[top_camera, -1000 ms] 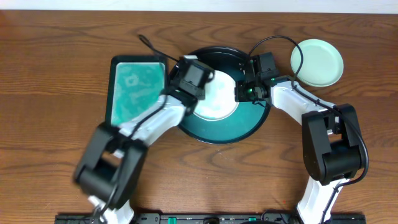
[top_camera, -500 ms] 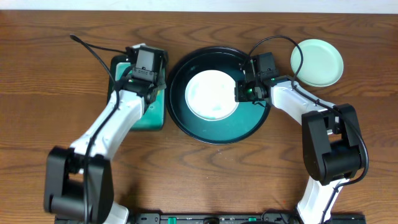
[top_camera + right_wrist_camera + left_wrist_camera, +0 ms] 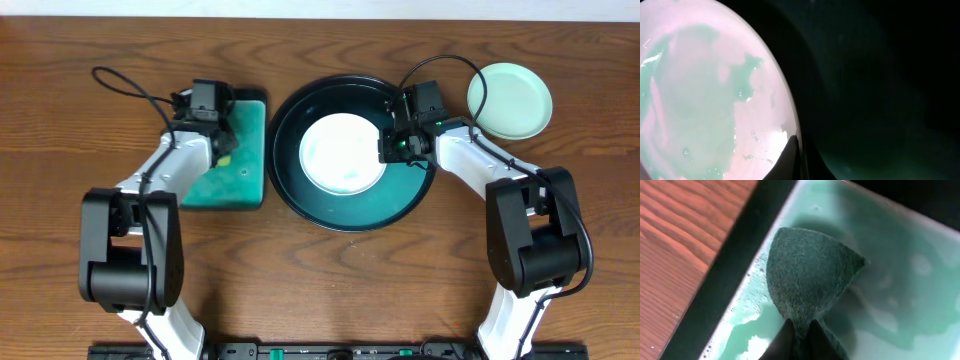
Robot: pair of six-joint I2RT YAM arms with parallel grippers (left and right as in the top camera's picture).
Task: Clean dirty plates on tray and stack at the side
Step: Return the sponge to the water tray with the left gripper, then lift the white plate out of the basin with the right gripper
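Observation:
A white plate [image 3: 342, 152] with teal smears lies inside the round black-rimmed tray [image 3: 400, 195]. My right gripper [image 3: 386, 150] is shut on the plate's right rim. In the right wrist view its fingertips [image 3: 792, 150] pinch the edge of the plate [image 3: 705, 90] against the dark tray [image 3: 855, 100]. A pale mint-green plate [image 3: 510, 100] rests on the wood at the upper right. My left gripper [image 3: 220, 148] hangs over the rectangular teal tray, shut on a dark green sponge [image 3: 807, 275]; the left gripper [image 3: 800, 330] pinches the sponge's lower end.
The rectangular teal tray [image 3: 238, 180] holds foamy teal liquid [image 3: 900, 280] and lies just left of the round tray. Dark wood tabletop [image 3: 60, 120] stretches around both. A black cable [image 3: 120, 78] loops behind the left arm.
My left arm has swung from over the plate in the round tray leftward to the rectangular tray, carrying the sponge. The right arm and the plate have not moved.

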